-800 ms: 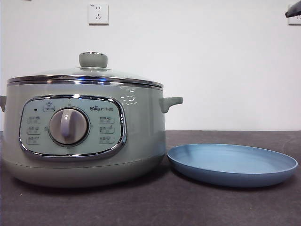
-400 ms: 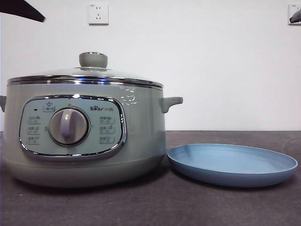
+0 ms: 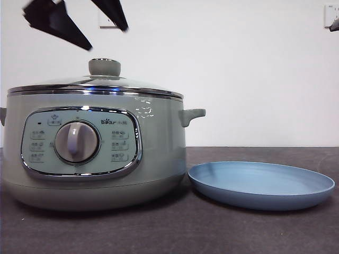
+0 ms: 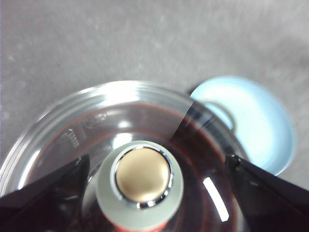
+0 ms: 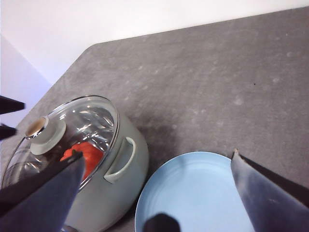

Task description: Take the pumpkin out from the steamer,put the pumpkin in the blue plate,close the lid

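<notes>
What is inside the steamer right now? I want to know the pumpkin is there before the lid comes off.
Through the glass lid the orange pumpkin shows inside the steamer. Its stem and the pot's floor are hidden.

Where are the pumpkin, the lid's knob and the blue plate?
pumpkin [image 5: 81,152]: right wrist view, orange side seen through the glass lid.
lid's knob [image 4: 142,175]: left wrist view, brassy top cap.
blue plate [image 3: 262,180]: front view, bare inner surface.

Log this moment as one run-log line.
left gripper: open, above lid knob | right gripper: open, over blue plate | pumpkin: inside steamer | lid: on
</notes>
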